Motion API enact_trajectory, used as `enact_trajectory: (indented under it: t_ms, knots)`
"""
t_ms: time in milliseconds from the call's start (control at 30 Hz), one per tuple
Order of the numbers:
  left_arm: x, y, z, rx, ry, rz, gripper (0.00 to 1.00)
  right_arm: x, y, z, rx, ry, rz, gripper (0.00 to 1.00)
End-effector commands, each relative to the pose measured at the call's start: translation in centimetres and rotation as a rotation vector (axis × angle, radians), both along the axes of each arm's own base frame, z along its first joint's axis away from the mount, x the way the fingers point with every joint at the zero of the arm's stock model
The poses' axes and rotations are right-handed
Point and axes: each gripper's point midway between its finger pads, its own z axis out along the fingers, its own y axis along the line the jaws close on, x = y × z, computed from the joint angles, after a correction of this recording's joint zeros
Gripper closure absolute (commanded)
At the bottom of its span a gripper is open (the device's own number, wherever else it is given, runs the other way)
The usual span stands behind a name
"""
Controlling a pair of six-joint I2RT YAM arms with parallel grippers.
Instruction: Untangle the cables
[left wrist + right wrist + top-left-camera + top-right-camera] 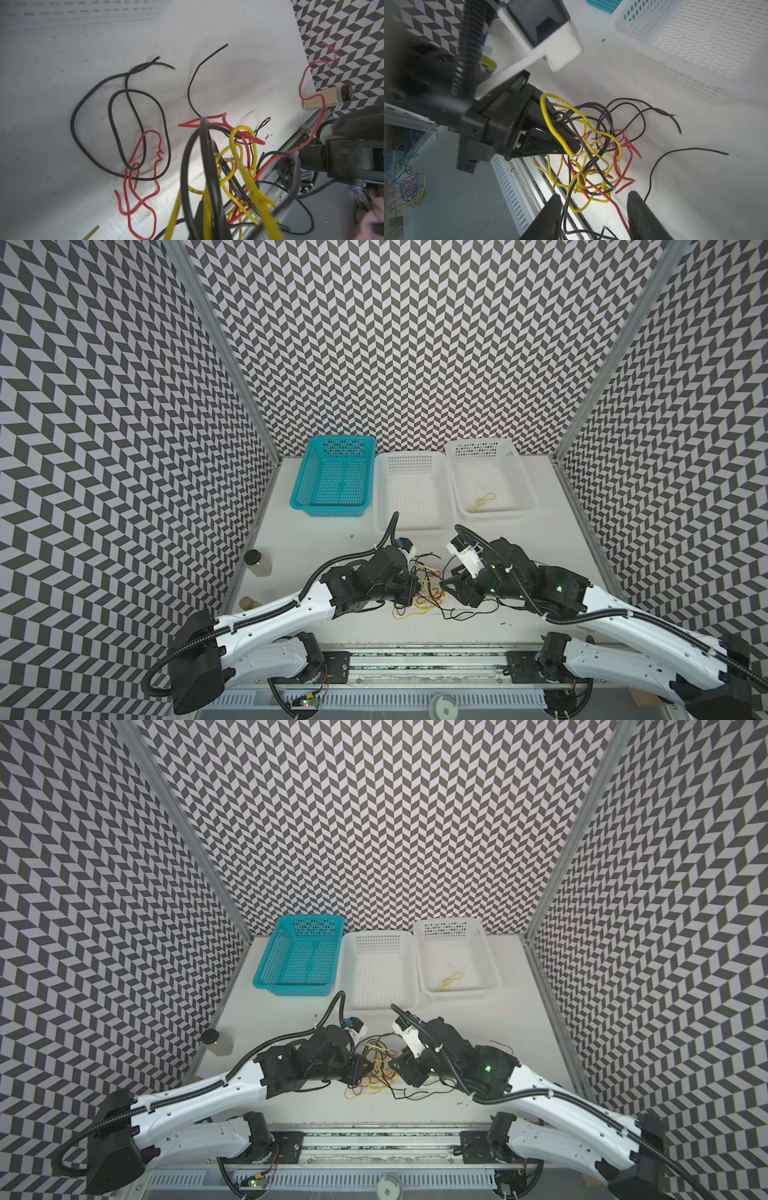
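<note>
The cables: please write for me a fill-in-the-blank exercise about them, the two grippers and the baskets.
1. The single cable lying in the far-right basket is ____.
2. The left gripper is ____ on the tangled cables.
3. Unlike it, the right gripper is ____.
4. The middle basket is ____ in colour.
Missing words: yellow; shut; open; white.

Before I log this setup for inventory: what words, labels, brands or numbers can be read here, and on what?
No text can be read in any view.
The jar shows no label.
The round disc at the front edge bears a small square mark, too small to read.
</note>
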Motion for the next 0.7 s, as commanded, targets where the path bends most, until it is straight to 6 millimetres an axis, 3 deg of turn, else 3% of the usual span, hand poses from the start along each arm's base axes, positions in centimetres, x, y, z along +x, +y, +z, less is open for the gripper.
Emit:
enact_trajectory:
  t_ms: [0, 167, 367, 567, 667]
  knots:
    - [-0.3, -0.8, 1.3, -0.052, -0.026, -0.039, 0.98, 0.5, 2.0, 1.0, 0.076, -0.068, 0.059, 0.48]
    - [-0.2, -0.7, 1.8, -0.056, -0.043, -0.04, 0.96, 0.5, 3.2, -0.3, 0.074, -0.028, 0.093, 0.54]
    - [-0.5, -0.8, 2.6, -0.093, -0.063, -0.058, 0.92, 0.9, 3.4, -2.0, 0.011, 0.004, 0.089, 0.77]
    - [-0.2, -0.7, 2.5, -0.079, -0.083, -0.061, 0.89, 1.7, 2.6, -0.3, 0.062, -0.078, 0.029, 0.98]
    - [-0.3, -0.9, 2.3, -0.082, -0.071, -0.066, 0.88, 1.9, 2.2, 0.6, 0.066, -0.103, 0.013, 1.0]
